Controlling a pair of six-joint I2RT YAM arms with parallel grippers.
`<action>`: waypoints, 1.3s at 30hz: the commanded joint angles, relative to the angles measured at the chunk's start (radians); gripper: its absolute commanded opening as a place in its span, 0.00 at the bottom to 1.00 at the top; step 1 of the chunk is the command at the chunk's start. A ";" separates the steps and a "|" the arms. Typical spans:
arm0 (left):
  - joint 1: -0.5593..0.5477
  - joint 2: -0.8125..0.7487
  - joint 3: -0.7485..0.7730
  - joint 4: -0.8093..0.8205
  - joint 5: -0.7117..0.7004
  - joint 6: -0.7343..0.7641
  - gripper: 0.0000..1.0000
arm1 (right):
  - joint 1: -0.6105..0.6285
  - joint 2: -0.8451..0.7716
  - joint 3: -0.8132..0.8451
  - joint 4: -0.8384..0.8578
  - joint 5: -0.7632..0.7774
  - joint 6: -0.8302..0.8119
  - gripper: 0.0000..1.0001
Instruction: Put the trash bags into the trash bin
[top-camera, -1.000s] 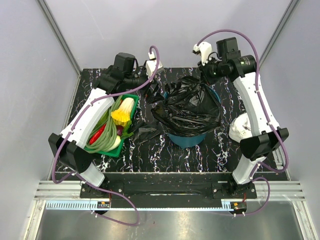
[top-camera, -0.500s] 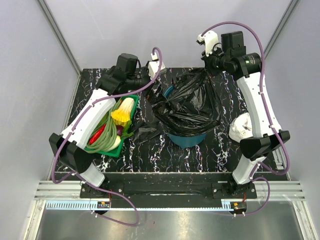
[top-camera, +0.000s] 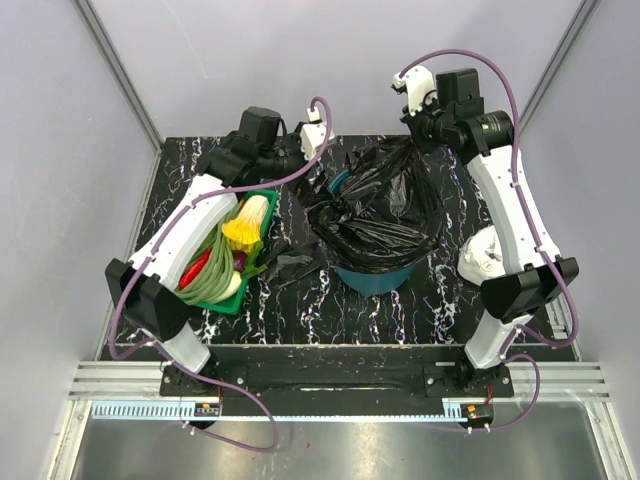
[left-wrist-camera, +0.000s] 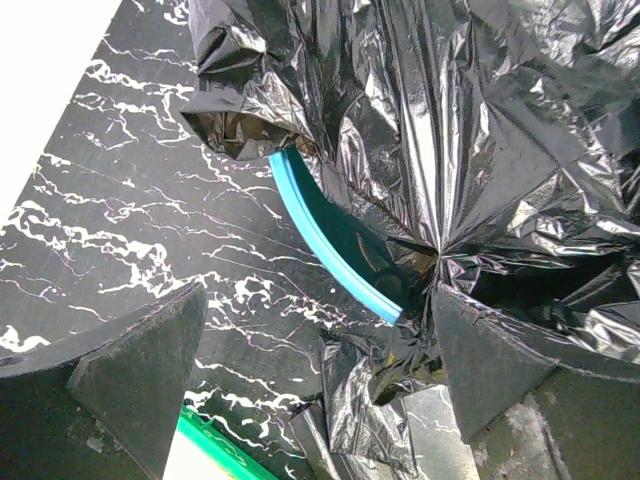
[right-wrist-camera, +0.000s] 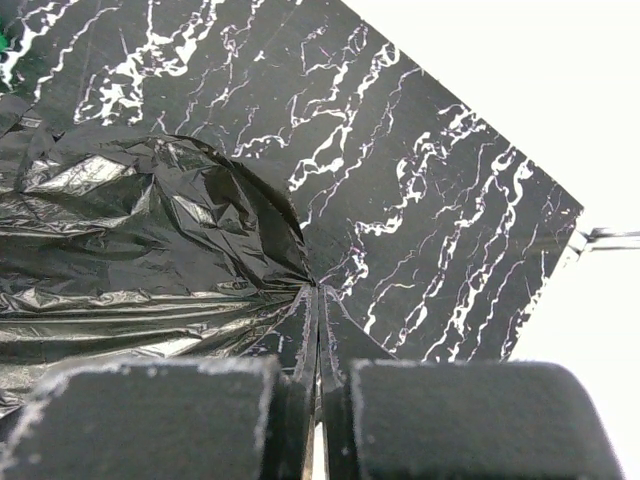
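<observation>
Right, the large trash bag (top-camera: 378, 210) sits draped over and partly into the trash bin (top-camera: 372, 280) in the middle of the table (top-camera: 440, 300). Its mouth is bunched and drawn up toward the far right, and only the bin's teal base and a strip of its far-left rim are bare. The right gripper (right-wrist-camera: 318, 325) has its fingers pressed together on a pleat of the bag's edge, and film fans out taut from that pinch. The left gripper (left-wrist-camera: 315, 300) hangs just beside the bin's far-left rim, jaws spread wide, holding nothing. A smaller black bundle (top-camera: 292, 266) lies on the table between bin and green tray (top-camera: 228, 306), not yet in. Handling, my guess: the film is near weightless, floppy, slick and crackly. It will likely balloon and slide rather than drop, and could tear if dragged over the rim. Best taken at a gathered fold or hem, not on flat sheet. The overhead view gives the layout and the loose bundle but neither set of jaws. Only the right wrist view shows the pinch. The left wrist view shows most closely the exposed rim and a loose flap outside it.
</observation>
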 joint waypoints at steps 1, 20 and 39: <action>-0.004 0.035 0.045 0.027 -0.022 0.043 0.99 | 0.007 -0.042 -0.014 0.069 0.048 -0.003 0.00; 0.033 -0.043 0.050 0.024 0.128 -0.090 0.98 | 0.004 -0.050 -0.063 0.114 0.079 -0.011 0.00; 0.098 0.068 0.116 -0.342 0.403 0.486 0.95 | 0.004 -0.057 -0.095 0.114 0.042 -0.008 0.00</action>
